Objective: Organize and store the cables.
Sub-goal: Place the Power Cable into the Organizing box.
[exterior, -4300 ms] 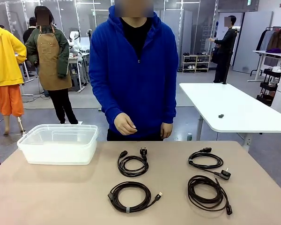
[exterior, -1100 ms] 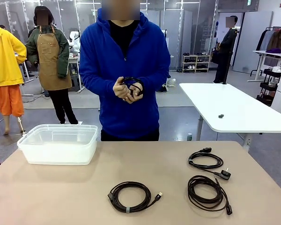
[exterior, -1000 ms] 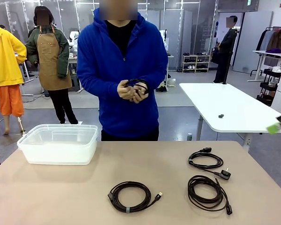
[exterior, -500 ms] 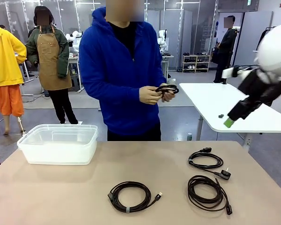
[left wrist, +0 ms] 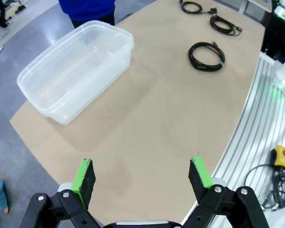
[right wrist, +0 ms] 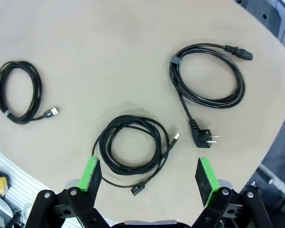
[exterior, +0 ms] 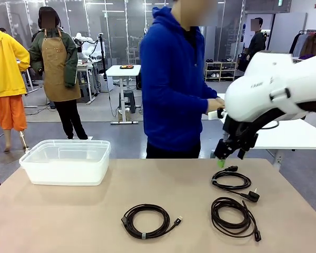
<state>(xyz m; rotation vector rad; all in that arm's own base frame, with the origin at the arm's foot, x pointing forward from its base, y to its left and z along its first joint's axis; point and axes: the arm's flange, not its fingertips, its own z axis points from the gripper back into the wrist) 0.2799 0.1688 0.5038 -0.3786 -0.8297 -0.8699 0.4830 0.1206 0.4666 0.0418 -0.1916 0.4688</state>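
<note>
The left gripper (left wrist: 142, 178) and right gripper (exterior: 229, 158) both have their fingers spread wide, holding nothing. The right hovers above the power cable (exterior: 230, 188) and a second coil (exterior: 217, 213) at the counter's (exterior: 68, 221) 4 o'clock. The USB cable (exterior: 144, 235) lies at 6 and the clear bin (exterior: 63, 173) at 10. Pinching a single strand would likely unwind a coil or drag its close neighbour.

Grey floor (exterior: 95, 118); glass partitions (exterior: 100, 21) behind; a white table (exterior: 113, 69) and shoe shelf (exterior: 221, 69) beyond.
</note>
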